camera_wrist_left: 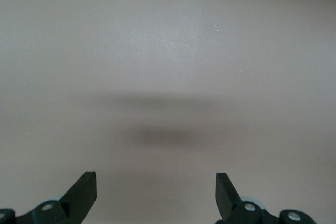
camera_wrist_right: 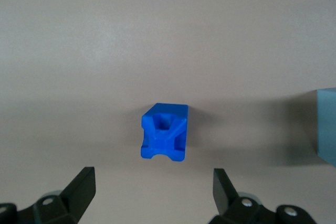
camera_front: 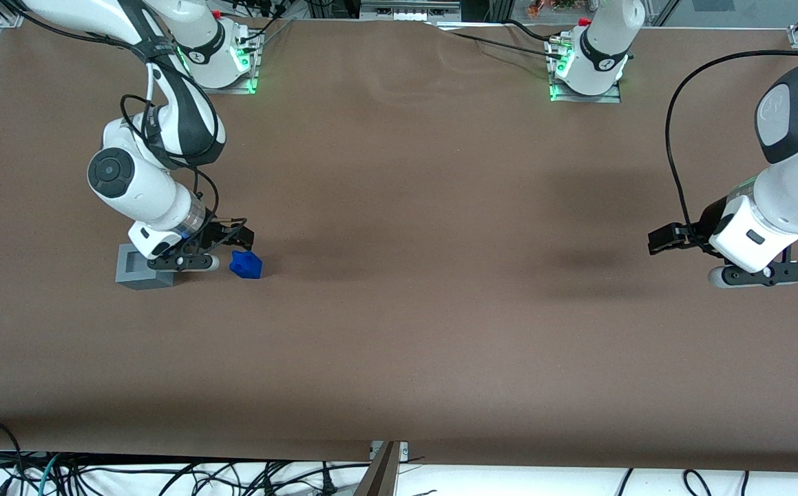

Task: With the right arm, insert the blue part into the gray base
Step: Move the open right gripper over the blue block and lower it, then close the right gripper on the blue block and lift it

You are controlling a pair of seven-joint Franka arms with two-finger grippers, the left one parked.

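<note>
The blue part lies on the brown table, beside the gray base and apart from it. The base's square recess faces up and is empty. My right gripper hangs above the table between the two, overlapping the base's edge in the front view. In the right wrist view the blue part lies on the table just ahead of the open, empty gripper, centred between the black fingertips. One edge of the gray base shows there too.
The brown table cover stretches toward the parked arm's end. The arm bases stand at the table edge farthest from the front camera. Cables hang below the near edge.
</note>
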